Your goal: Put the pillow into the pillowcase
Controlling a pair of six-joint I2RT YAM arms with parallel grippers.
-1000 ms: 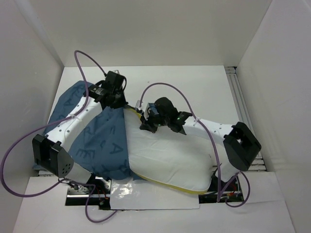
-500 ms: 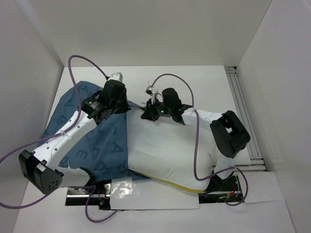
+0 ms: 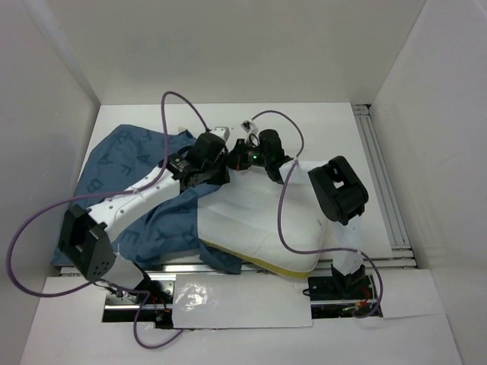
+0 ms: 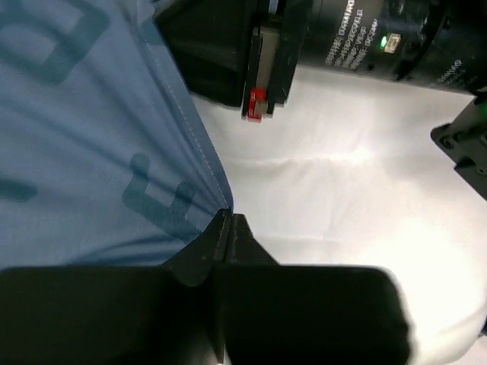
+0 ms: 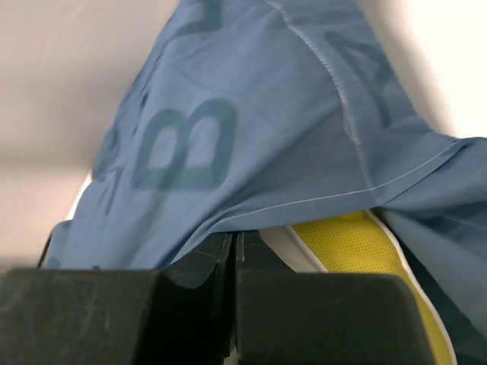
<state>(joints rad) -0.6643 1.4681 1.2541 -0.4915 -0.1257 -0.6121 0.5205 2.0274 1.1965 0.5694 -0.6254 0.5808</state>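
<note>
Pillowcase (image 3: 125,156) noted bunched on the left half of the table (image 3: 327,125), with its right edge lapped over the left side of the pillow (image 3: 262,220). Most of the pillow is seen bare, lying centre-right, with the yellow band (image 3: 266,265) along its near edge.

Left gripper (image 4: 228,228): fingers pressed together, with the stitched hem of the pillowcase (image 4: 91,137) pinched at their tips, against the white pillow (image 4: 342,205).

Right gripper (image 5: 234,247): fingers likewise closed, blue fabric (image 5: 228,114) caught between them, yellow band (image 5: 358,243) just beside.

Left arm (image 3: 129,201) is stretched diagonally from the near left to the pillow's far left corner. Right arm (image 3: 335,190) is folded at the elbow, its wrist reaching leftward. The two grippers are seen meeting almost tip to tip at that corner.
</note>
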